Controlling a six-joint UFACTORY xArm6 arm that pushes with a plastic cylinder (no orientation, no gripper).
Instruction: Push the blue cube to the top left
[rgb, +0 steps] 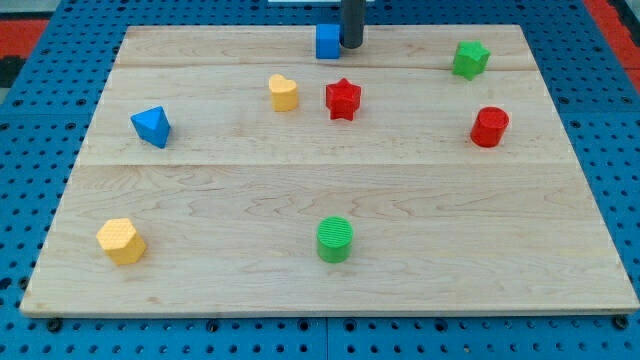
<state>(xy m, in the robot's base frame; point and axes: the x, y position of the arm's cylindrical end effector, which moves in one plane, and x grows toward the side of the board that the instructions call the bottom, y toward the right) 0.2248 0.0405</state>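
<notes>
Blue cube (327, 41) sat at board's top edge, near centre. My tip (352, 46) stood against its right face, apparently placed to shove it leftward along the edge. No jaws: plain rod. Red star (343, 98) lay well clear below.

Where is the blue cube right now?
The blue cube sits at the board's top edge, near the middle, with my tip right against its right side; the red star lies just below.

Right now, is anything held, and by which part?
Nothing is held. My tip is a plain rod end that can only push; it stands right beside the blue cube, on the cube's side toward the view's right.
</notes>
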